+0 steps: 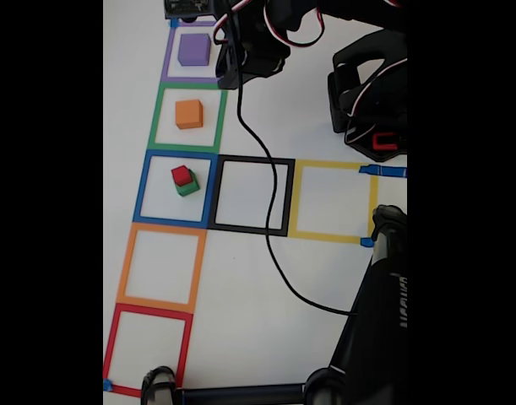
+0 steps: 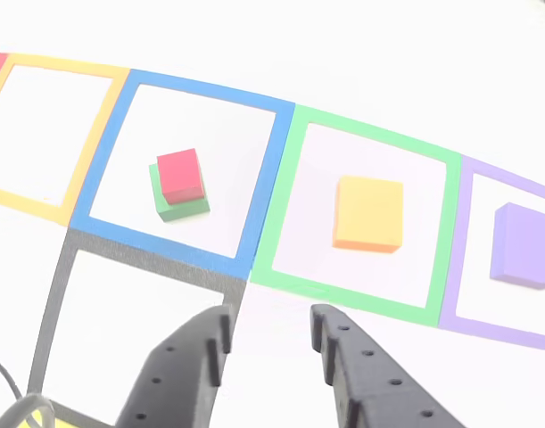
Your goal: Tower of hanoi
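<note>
- On the white table [image 1: 241, 337] in the fixed view, taped squares serve as stations: the purple square [image 1: 167, 63] holds a purple block [image 1: 193, 50], the green square [image 1: 155, 118] an orange block [image 1: 188, 113], and the blue square [image 1: 143, 190] a red block [image 1: 181, 175] stacked on a green block [image 1: 188, 188].
- In the other view, the claw [image 2: 268, 332] hangs released and empty beside the green square, likely ready for its next pick.

The gripper [image 2: 270, 332] hangs empty above the table — its two dark fingers [image 2: 199, 352] parted with a clear gap between them — and the arm [image 1: 258, 38] reaches in from the table's top edge in the fixed view.
</note>
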Motion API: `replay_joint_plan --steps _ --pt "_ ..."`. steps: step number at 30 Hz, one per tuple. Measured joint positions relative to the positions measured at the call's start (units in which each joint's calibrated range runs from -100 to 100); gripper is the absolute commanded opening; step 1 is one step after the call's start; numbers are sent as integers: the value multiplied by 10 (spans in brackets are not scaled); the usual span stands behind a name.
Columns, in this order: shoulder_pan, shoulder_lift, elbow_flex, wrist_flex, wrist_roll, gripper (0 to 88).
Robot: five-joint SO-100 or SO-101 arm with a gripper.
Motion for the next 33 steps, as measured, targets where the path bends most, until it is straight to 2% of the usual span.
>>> replay_joint_plan --steps 7,12,15,27,33 --pt "-14 -4 157 -197 0 280" --pt "-19 3 332 -451 0 269" --pt "-20 17 391 -562 0 268" --pt "-13 144 576 -946 0 274" --pt "-27 198 627 -1071 0 307"
